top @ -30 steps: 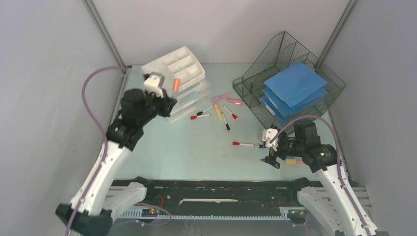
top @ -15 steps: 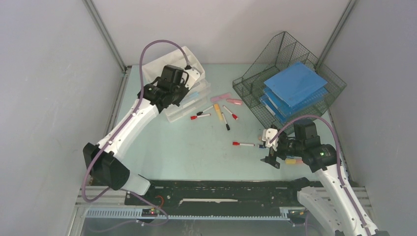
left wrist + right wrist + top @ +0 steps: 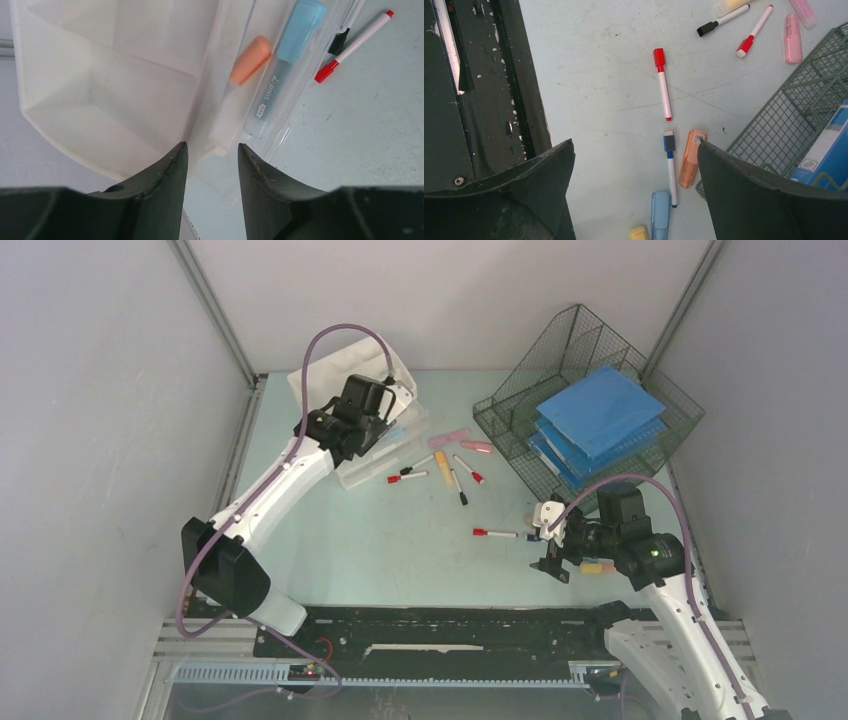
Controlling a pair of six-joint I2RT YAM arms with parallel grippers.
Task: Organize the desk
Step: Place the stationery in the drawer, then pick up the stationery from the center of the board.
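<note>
While checking left gripper (image 3: 210,160), found jaws parted and empty, just short of orange highlighter (image 3: 245,70) lying in white drawer unit (image 3: 125,100). Found right gripper (image 3: 635,145) spread wide, empty, above blue-capped marker (image 3: 670,170) on mint-green desk (image 3: 599,75) lying flat underneath.

Top view: light is even and diffuse, from overhead. The worktop (image 3: 400,540) reads pale mint with a faint sheen, and shadows on it are weak and soft-edged. Grey walls (image 3: 90,440) are uniformly lit. Detail is moderate; the red-capped pen (image 3: 497,533) is slightly soft.

Left wrist view: bright. The white drawer unit (image 3: 125,75) is near overexposure, with low contrast at the compartment edges. Print on the blue highlighter (image 3: 280,75) is legible, so mid-distance is in focus. The left pincer (image 3: 211,150) is dark and its edges are blurred, too close for focus.

Right wrist view: the worktop is evenly lit, its scratches and specks sharp. The right pincer (image 3: 635,145) is almost black and underexposed, with little surface detail. Scuffs on the black rail (image 3: 489,90) are crisp.
</note>
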